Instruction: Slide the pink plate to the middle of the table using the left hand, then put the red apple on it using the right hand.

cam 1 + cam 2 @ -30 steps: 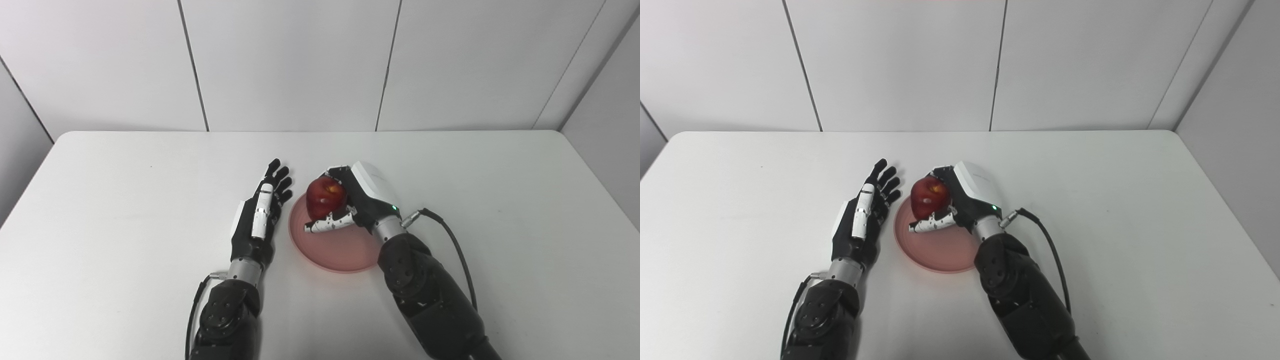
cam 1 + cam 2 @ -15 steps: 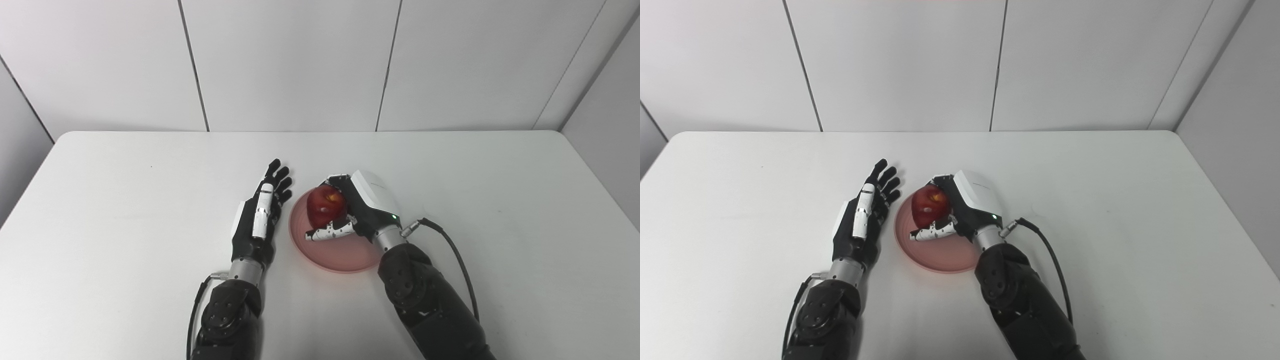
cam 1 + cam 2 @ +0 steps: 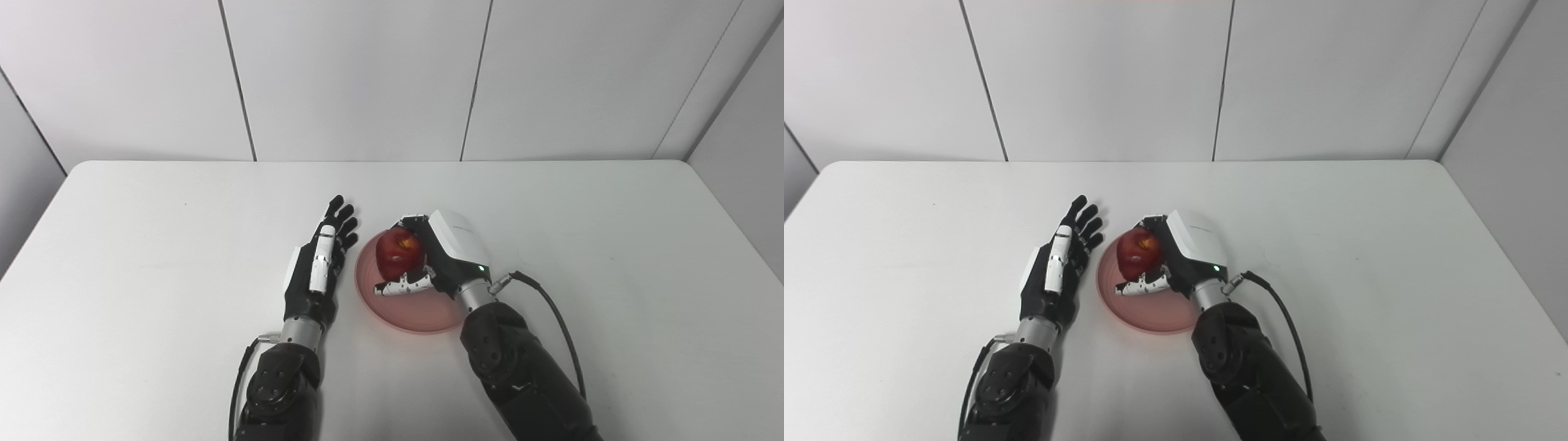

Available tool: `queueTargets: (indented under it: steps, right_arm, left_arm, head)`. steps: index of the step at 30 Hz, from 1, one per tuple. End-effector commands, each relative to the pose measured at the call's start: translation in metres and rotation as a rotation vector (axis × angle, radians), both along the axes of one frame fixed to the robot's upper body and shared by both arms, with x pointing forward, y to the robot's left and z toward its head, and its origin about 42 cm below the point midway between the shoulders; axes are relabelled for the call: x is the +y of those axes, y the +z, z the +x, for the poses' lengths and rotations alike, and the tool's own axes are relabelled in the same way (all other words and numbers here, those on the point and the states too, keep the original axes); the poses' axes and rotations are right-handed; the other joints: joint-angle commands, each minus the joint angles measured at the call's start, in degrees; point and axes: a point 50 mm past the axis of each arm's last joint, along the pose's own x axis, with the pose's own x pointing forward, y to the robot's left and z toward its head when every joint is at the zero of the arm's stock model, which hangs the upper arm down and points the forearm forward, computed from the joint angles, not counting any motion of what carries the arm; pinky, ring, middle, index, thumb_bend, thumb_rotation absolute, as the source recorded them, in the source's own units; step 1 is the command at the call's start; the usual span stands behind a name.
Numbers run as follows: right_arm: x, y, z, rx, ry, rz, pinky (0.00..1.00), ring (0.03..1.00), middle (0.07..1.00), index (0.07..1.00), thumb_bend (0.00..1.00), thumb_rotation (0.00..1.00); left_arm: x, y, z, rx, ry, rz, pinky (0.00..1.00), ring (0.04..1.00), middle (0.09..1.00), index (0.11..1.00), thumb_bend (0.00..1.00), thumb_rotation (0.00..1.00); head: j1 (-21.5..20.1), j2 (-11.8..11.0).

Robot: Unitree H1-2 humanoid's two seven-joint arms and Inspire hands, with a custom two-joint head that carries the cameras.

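The red apple (image 3: 399, 252) sits in the grip of my right hand (image 3: 438, 257), my fingers curled around its far side and my thumb (image 3: 401, 286) lying under and in front of it. It hangs over the far half of the pink plate (image 3: 409, 309), and I cannot tell whether its underside already touches the plate or is just clear of it. The plate lies flat near the middle of the table (image 3: 122, 257), so I judge the sliding step done and only the release left.

My left hand (image 3: 317, 263) rests on the table just beside the plate's left rim, fingers stretched forward and apart, holding nothing. I cannot tell whether its edge touches the rim.

What worries me is the letting go. If the apple is off the plate when I open my fingers, it may drop, roll on its round side and run toward the rim, which looks shallow and might not stop it. The apple is also off the plate's centre, toward the far edge, so a roll that way has little room. My thumb lies low across the plate; if I pull it back carelessly it could drag the apple along or nudge the light plate off its spot. My left hand so close to the rim could bump the plate if it shifts.
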Motion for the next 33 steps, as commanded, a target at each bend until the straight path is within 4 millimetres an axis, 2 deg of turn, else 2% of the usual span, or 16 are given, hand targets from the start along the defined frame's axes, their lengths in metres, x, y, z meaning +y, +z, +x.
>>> queueTargets:
  steps: [1,7,8,9,11,15,22,26,33]
  right_arm:
    - [-0.003,0.008,0.001,-0.065,0.011,-0.02,0.24,0.349,0.461,0.488,0.52,0.15]
    - [-0.001,0.011,0.0,-0.098,0.015,-0.021,0.29,0.407,0.526,0.49,0.52,0.16]
    - [-0.001,0.012,0.0,-0.095,0.017,-0.022,0.28,0.406,0.528,0.54,0.7,0.22]
    - [-0.001,0.012,0.0,-0.093,0.018,-0.023,0.28,0.406,0.528,0.551,0.74,0.23]
    - [-0.001,0.013,0.001,-0.086,0.023,-0.028,0.29,0.417,0.535,0.584,0.88,0.3]
    - [0.0,0.013,0.002,-0.063,0.035,-0.048,0.33,0.456,0.564,0.61,0.96,0.38]
    - [0.001,0.017,0.001,-0.048,0.045,-0.063,0.43,0.553,0.643,0.66,1.0,0.46]
    - [0.001,0.019,0.0,-0.055,0.051,-0.062,0.53,0.631,0.695,0.691,1.0,0.51]
    - [0.001,0.021,0.0,-0.079,0.06,-0.04,0.6,0.671,0.726,0.722,1.0,0.55]
  left_arm:
    - [-0.002,-0.014,-0.006,0.081,-0.006,0.006,0.93,0.94,0.945,0.929,0.37,1.0]
    - [-0.002,-0.014,-0.006,0.08,-0.005,-0.002,0.92,0.937,0.938,0.923,0.36,1.0]
    - [-0.002,-0.014,-0.006,0.079,-0.006,0.004,0.92,0.936,0.937,0.923,0.36,1.0]
    - [-0.002,-0.014,-0.006,0.078,-0.007,0.008,0.92,0.936,0.937,0.923,0.36,1.0]
    - [-0.002,-0.014,-0.006,0.074,-0.011,0.013,0.92,0.936,0.938,0.926,0.36,1.0]
    - [-0.001,-0.014,-0.005,0.074,-0.011,0.008,0.92,0.932,0.939,0.926,0.37,1.0]
    - [-0.001,-0.014,-0.006,0.083,-0.01,0.008,0.92,0.932,0.936,0.927,0.37,1.0]
    - [-0.001,-0.013,-0.006,0.087,-0.014,-0.005,0.94,0.948,0.947,0.935,0.37,1.0]
    - [-0.001,-0.013,-0.006,0.088,-0.016,-0.009,0.94,0.954,0.954,0.94,0.36,1.0]
  head:
    - [0.02,0.07]
    - [-0.02,-0.13]
    - [-0.02,-0.13]
    - [-0.02,-0.13]
    - [0.0,-0.2]
    - [-0.07,-0.24]
    - [-0.23,-0.18]
    - [-0.19,-0.14]
    - [-0.22,-0.3]
